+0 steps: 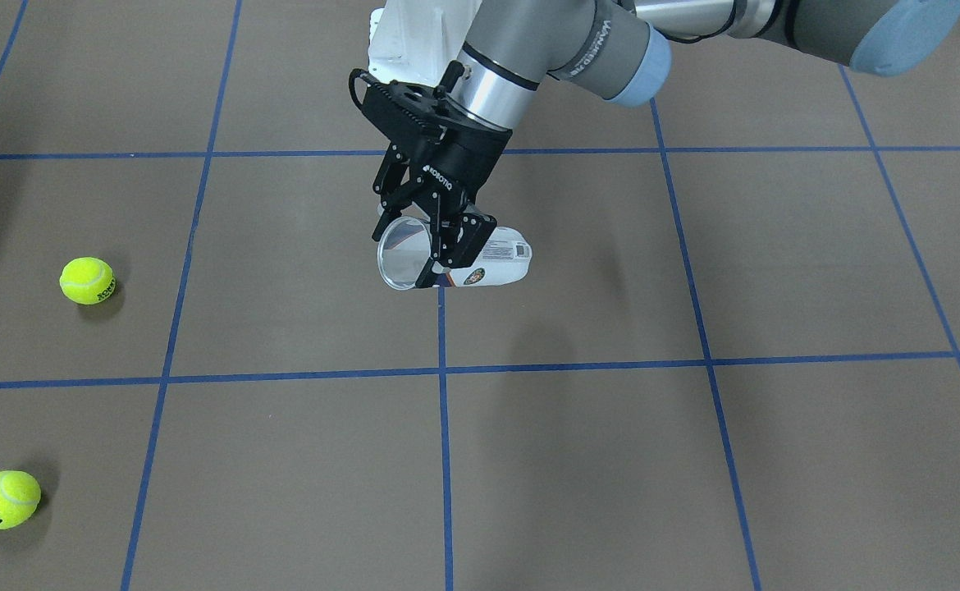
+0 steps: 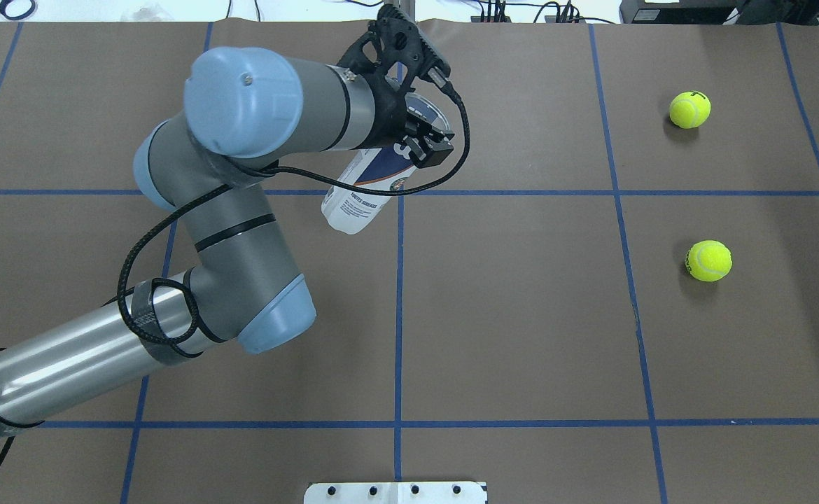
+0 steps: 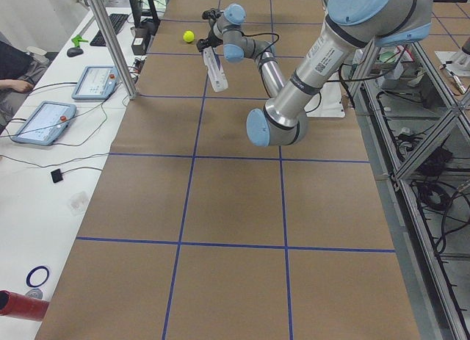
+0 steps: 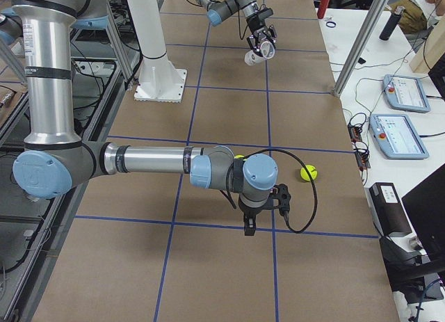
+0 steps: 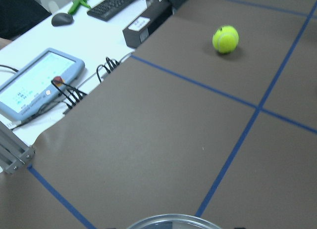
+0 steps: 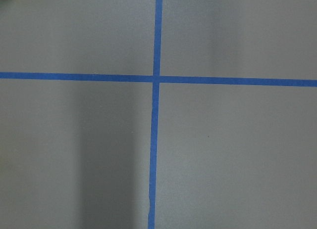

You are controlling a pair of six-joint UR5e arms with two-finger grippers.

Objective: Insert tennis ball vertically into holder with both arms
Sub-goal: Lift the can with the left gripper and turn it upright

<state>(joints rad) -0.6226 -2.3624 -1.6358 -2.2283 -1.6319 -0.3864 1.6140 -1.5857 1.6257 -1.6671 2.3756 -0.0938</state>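
Both fingers of the left gripper [image 1: 422, 242] are clamped on the holder [image 1: 488, 264], gripping it just behind its open mouth. The holder is held clear of the worktop [image 1: 611, 460] and hangs tilted. Its open mouth is higher and faces the operators' side, while its closed base slopes down toward the robot and its left. The white and navy label shows along the holder's side in the overhead view. In the left wrist view only a curved piece of the clear rim appears at the bottom edge, with a yellow ball farther off on the brown surface. The left arm [image 2: 241, 231] comes in from the robot's left and bends across to about the middle of the worktop, with a black cable looped along it.

The right gripper [image 4: 249, 226] points straight down above the worktop at the end of the right arm [image 4: 146, 158], whose forearm runs low and level. It appears only in the side view, so I cannot tell whether its fingers are apart or together. Its wrist camera looks down on bare brown surface and a crossing of blue tape lines [image 6: 157, 79].

On the robot's right side, well apart from the holder, a tennis ball [image 1: 87, 280] lies on the worktop. A second tennis ball [image 1: 4, 499] lies nearer the operators' edge.
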